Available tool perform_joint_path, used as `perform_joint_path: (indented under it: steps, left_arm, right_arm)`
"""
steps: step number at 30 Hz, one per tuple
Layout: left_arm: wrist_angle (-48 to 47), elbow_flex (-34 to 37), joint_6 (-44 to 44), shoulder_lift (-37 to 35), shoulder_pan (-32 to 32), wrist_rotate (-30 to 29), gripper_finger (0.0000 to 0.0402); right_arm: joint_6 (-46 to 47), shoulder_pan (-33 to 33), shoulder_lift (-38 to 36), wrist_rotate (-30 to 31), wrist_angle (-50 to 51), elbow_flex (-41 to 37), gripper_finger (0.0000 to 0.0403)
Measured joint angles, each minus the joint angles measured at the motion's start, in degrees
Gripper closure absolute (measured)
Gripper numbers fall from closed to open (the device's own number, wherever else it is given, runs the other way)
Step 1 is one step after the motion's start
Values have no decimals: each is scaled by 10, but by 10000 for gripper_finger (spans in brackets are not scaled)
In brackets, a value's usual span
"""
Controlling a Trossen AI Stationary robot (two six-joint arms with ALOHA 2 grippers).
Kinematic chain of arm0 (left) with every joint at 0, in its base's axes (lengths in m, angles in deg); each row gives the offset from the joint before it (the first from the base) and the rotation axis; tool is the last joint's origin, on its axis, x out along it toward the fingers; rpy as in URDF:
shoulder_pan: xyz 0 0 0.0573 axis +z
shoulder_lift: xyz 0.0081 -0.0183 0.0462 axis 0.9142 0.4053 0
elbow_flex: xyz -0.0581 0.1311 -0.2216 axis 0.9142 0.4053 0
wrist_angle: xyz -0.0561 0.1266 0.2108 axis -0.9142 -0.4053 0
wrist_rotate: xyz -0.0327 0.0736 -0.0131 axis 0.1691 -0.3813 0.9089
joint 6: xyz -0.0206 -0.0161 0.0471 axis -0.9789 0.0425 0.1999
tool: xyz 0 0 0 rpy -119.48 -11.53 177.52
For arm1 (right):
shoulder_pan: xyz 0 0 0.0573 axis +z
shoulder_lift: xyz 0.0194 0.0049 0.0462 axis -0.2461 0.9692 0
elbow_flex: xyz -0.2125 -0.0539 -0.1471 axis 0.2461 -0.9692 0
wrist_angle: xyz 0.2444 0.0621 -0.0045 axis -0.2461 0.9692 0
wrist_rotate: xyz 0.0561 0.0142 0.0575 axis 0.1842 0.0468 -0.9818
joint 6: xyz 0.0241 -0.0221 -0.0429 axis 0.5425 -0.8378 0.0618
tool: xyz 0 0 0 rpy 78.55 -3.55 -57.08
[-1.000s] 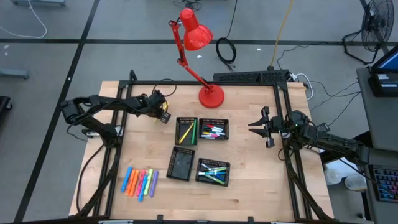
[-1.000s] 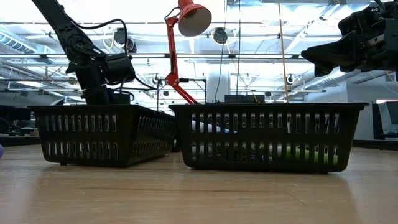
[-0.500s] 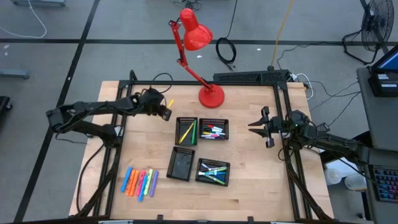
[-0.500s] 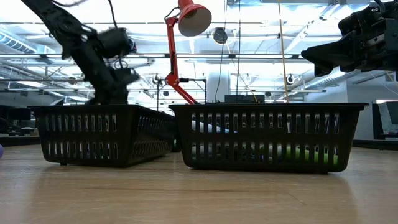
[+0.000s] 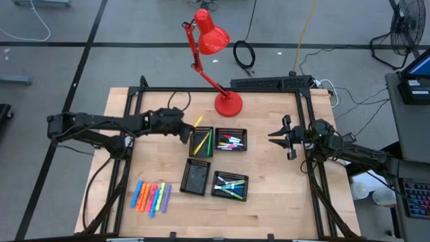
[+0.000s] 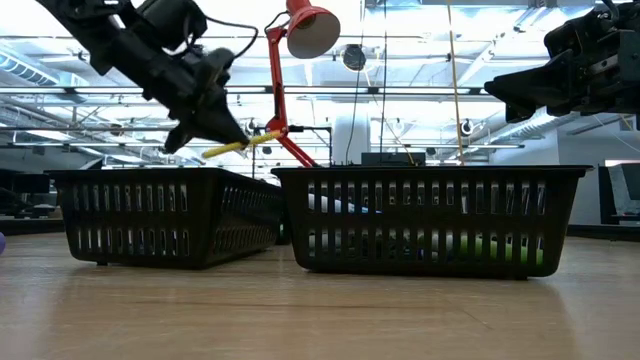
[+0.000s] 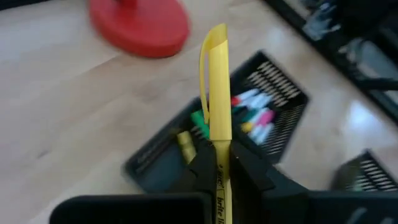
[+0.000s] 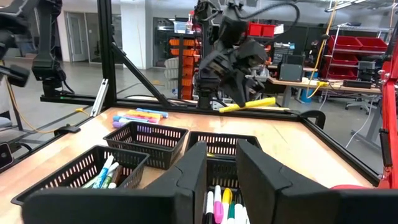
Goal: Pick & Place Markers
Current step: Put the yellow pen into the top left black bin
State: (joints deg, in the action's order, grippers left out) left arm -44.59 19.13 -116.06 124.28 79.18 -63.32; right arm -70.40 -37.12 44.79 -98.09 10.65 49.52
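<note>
Wooden table seen from above, near edge first. Near-left corner: row of neon markers lying loose side by side, orange, pink, yellow, purple. Mid-table: four black mesh trays in a 2x2 block. Near-left tray looks dark inside, contents unclear; near-right tray w/ blue-green markers. Far-left tray w/ yellow and green markers; far-right tray w/ white-bodied pens, red, green, pink caps. Left gripper just beside far-left tray's left edge, above table level, clamped tight on a yellow marker; marker sticks out past the fingertips, angled up, over that tray's far-left corner. Same marker in left wrist view, held around its middle, both far trays below it. Right gripper well apart to the right, near table's right edge, raised, nothing in it, fingers a narrow gap apart per right wrist view. Far edge: red desk lamp, base on table.
</note>
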Motion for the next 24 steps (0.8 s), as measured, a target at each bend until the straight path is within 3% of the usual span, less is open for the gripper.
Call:
perform_joint_path:
  steps: [9, 18, 24]
  left_arm:
    - [11, 0, -16, 0, -71, -56, 348]
    - [64, 0, -27, 0, -96, -62, 373]
    - [111, -1, -42, 43, -97, -62, 327]
  right_arm:
    - [0, 0, 0, 0, 0, 0, 325]
    - [0, 0, 0, 0, 0, 0, 325]
    - [0, 0, 0, 0, 0, 0, 325]
